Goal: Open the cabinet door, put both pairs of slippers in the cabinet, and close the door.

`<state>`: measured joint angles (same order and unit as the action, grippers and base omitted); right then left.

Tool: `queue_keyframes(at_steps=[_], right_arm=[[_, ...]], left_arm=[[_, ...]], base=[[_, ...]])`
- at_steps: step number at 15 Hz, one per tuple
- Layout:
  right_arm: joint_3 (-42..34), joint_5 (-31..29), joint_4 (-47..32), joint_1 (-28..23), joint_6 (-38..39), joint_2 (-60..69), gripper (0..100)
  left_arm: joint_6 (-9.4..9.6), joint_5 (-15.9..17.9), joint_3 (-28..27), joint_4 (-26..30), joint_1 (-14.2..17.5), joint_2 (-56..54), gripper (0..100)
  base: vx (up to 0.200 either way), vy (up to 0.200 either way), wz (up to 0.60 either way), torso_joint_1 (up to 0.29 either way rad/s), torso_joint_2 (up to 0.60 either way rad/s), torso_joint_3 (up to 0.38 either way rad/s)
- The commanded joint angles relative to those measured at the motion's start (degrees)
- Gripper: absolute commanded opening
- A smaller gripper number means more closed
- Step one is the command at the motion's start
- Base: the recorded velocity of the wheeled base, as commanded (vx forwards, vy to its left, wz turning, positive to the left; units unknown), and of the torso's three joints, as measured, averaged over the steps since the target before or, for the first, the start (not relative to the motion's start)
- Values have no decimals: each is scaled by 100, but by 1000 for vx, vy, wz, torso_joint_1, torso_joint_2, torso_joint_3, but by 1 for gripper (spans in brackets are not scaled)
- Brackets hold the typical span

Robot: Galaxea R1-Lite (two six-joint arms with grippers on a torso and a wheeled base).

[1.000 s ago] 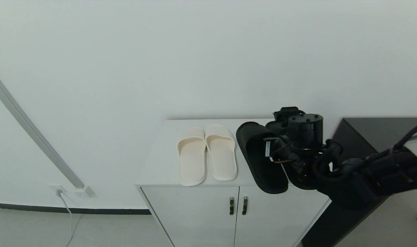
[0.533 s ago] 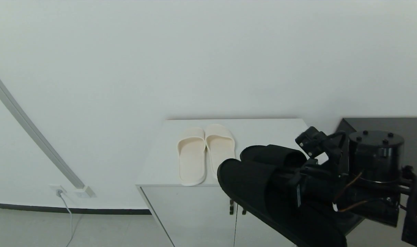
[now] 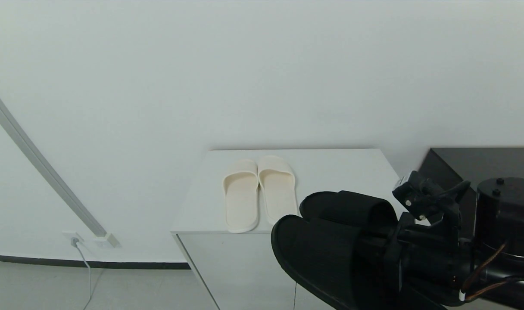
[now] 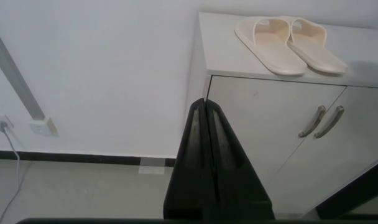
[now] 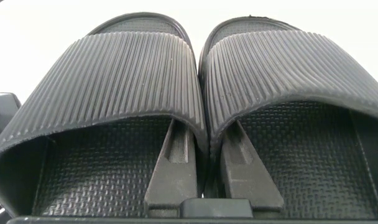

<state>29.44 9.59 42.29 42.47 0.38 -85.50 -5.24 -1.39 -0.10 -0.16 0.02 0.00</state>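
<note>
Lifted clear of the cabinet [image 3: 344,168], the black slippers [image 3: 331,241] now hang lower right in the head view, the right gripper [image 5: 203,134] clamped on their adjoining sides. The left gripper [image 4: 206,109] has its fingers together. The cream slippers [image 3: 260,193] lie on top and the doors [image 4: 270,124] are unopened, so nothing is stowed yet.

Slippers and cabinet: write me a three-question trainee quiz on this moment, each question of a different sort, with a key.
1. Fill in: the white slippers lie side by side on top of the ____.
2. Choose one: what does the right gripper hold?
A) the white slippers
B) the black slippers
C) nothing
3. True or false: one cabinet door stands open.

Key
1. cabinet
2. B: one finger sits inside each slipper, pinching the two inner walls together.
3. False: both doors are shut, and their handles sit side by side.
</note>
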Motion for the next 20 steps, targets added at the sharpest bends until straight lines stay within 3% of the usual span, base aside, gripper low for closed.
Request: queue_keyframes(at_steps=[1,7,20], right_arm=[[-26,7,-10,24,6,34,0],[-35,-1,-10,42,-3,25,0],[-158,-10,-28,42,-170,-1,0]], left_arm=[[-3,-2,1,-2,6,0,0],[-3,-10,1,-2,6,9,0],[-30,-19,1,-2,6,0,0]], base=[[0,0,0,0,0,0],[-200,0,0,4,2,2],[0,0,0,0,0,0]])
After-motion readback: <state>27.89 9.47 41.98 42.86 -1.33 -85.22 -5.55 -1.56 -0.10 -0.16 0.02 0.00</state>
